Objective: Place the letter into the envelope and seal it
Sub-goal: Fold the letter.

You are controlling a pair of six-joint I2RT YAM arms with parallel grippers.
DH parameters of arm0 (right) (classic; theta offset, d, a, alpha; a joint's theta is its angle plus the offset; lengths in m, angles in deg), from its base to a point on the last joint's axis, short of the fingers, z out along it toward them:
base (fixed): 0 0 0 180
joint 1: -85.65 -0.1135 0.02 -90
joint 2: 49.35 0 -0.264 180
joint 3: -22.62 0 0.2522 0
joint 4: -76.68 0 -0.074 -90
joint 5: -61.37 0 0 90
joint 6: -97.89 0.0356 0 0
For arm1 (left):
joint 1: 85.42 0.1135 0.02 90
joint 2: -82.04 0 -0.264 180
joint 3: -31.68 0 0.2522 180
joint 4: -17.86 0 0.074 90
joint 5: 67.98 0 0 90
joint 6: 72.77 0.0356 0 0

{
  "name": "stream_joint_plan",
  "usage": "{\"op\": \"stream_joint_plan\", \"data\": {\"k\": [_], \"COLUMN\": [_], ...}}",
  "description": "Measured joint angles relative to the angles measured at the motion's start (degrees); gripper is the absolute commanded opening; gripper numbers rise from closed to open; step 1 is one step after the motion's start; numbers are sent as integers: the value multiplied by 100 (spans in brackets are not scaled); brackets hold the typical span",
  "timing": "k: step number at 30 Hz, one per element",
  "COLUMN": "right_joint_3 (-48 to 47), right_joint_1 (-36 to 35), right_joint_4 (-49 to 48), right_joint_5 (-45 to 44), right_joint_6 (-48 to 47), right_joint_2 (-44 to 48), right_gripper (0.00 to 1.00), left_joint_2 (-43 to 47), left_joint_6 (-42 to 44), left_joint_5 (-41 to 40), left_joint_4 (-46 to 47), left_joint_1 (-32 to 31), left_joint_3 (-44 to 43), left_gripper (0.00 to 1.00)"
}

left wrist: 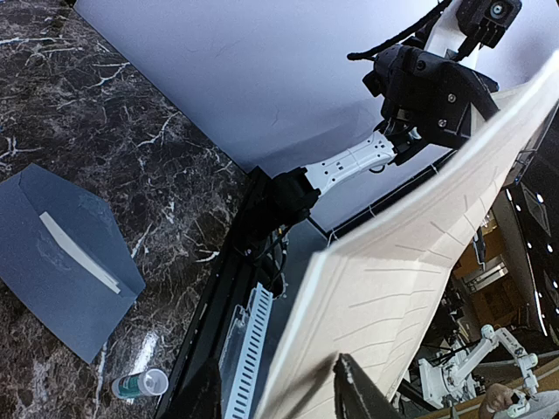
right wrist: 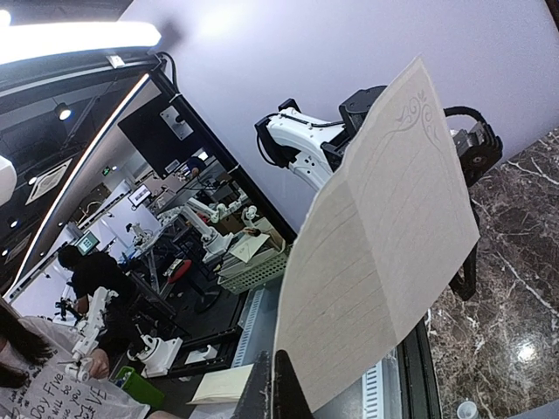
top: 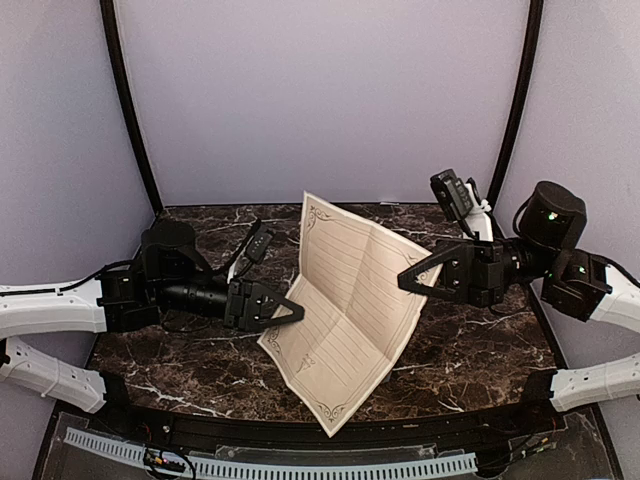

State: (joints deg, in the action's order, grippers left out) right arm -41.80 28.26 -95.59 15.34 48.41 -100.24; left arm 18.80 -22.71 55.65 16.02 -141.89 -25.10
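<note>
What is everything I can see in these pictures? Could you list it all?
letter: one, tan with printed lines, held up above the table
envelope: one, slate-grey, flat on the table
small tube: one, white and green, standing by the table's edge
table: one, dark marble, under everything
backdrop: pale grey panels, behind and beside
left end effector: one, black, open around the letter's edge
right end effector: one, black, shut on the letter's opposite edge

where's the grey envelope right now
The flat slate-grey paper envelope lies on the dark marble table, at the left of the left wrist view, near a small green-labelled tube.
</note>
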Motion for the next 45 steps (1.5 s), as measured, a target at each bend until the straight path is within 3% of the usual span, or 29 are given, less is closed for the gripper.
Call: {"op": "stream_joint_plan", "data": {"k": [8, 20, 23, 26, 34, 37, 40, 45], "right_joint_3": [11, 33, 33, 33, 98, 219, 402, 455], "right_joint_1": [0, 0, 0, 0, 0, 0, 0, 0], "right_joint_4": [11, 238, 356, 450, 595, 577, 597, 599], "right_joint_5": [-24, -181, -343, -520, -953, -1215, -1687, -2549], "right_joint_6": [-87, -146, -186, -223, -216, -142, -81, -31], "right_joint_2": [0, 13, 70, 144, 363, 549, 905, 1259], "right_gripper": [0, 0, 0, 10, 64, 79, 90, 93], "left_joint_2": [-22, 57, 140, 221, 385, 452, 520, 557], "left_joint_6": [-59, -74, -59, -57, -57, -59, -59, -59], "left_joint_5": [319, 400, 334, 271, 129, 92, 79, 164], "left_joint_4": [442, 566, 570, 564, 566, 588, 601, 603], "left_joint_1": [4, 4, 7, 7, 11, 11, 15, 35], "left_joint_3": [0, 22, 63, 101, 208, 306, 404, 420], "left_gripper": [29, 0, 0, 0, 0, 0, 0, 0]}}
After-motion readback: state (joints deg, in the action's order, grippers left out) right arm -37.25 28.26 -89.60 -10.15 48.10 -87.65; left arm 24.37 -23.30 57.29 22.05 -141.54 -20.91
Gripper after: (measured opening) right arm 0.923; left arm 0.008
